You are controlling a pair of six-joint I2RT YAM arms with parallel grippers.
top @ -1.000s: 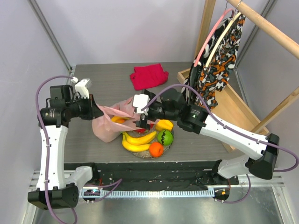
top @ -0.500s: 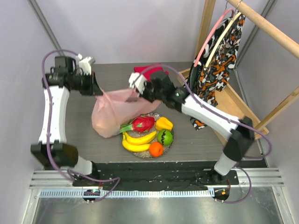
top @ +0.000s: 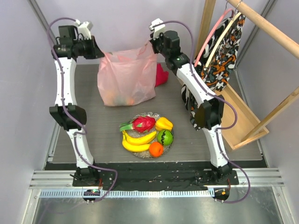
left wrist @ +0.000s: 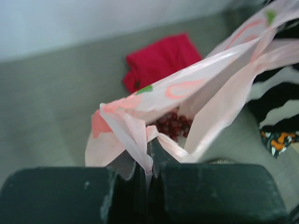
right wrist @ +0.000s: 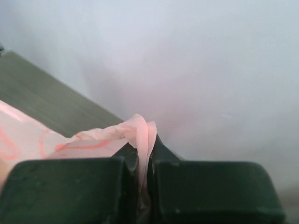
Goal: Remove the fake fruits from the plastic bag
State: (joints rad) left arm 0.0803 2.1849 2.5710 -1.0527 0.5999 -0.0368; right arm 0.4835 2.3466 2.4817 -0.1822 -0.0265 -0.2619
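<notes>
Plastic bag (top: pixel 126 77) edges within both jaws

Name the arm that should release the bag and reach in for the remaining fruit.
Probably right. The left claw holds the plastic bag open above the grapes; the right claw pinches only a bunched handle.

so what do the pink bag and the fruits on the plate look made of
Pink bag: thin translucent plastic film, it seems; crinkled, with fruit colours showing through. Fruits: probably moulded plastic, glossy; bright highlights on the small watermelon and orange.
</notes>
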